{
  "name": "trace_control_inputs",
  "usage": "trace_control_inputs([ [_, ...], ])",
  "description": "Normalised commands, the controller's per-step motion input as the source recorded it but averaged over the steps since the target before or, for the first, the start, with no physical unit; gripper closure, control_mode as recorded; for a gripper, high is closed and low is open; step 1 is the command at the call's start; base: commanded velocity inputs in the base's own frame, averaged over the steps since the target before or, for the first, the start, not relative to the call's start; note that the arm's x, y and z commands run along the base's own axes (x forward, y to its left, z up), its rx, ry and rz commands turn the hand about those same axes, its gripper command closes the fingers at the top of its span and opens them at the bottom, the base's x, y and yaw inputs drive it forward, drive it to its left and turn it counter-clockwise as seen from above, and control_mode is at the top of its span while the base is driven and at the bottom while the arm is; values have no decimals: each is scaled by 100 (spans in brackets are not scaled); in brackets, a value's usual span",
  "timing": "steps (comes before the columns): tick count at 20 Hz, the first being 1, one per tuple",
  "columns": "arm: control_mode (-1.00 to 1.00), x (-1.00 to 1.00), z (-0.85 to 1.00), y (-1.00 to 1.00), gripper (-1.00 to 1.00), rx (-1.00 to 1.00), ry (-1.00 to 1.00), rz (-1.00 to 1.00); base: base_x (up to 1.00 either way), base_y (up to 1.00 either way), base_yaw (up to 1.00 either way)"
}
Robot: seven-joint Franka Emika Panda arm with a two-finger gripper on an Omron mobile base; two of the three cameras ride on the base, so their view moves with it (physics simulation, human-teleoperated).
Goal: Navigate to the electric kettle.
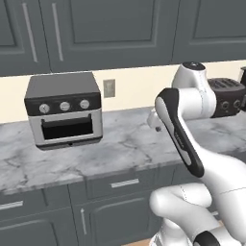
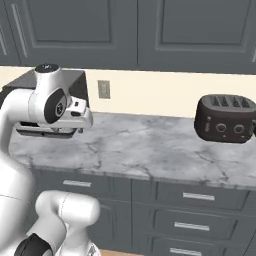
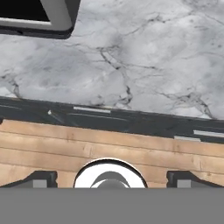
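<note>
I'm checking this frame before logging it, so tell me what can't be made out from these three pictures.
- Toaster oven: in the right base view the arm covers most of it; the hand view's top edge cuts it off.
- Toaster: in the left base view the arm hides its left part.
- Dark object at the left base view's right edge: cut off, can't be identified.
- Gripper: the fingers stand wide apart, holding nothing.

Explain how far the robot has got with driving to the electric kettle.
Done: the base faces a marble counter bearing a toaster oven and a black toaster. In hand: nothing; the hand hangs open above the floor. Left: no kettle stands on this stretch, so reaching it remains.
</note>
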Motion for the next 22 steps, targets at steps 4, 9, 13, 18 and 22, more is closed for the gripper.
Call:
trace_control_inputs([
  [4, 100, 0, 0, 0, -100, 0, 0, 0, -19, -19, -40],
  [9, 100, 0, 0, 0, -100, 0, 0, 0, -14, -18, -44],
  [13, 100, 0, 0, 0, -100, 0, 0, 0, -10, -22, -49],
  [18, 100, 0, 0, 0, -100, 0, 0, 0, -2, -19, -52],
  [22, 100, 0, 0, 0, -100, 0, 0, 0, 0, -40, -54],
])
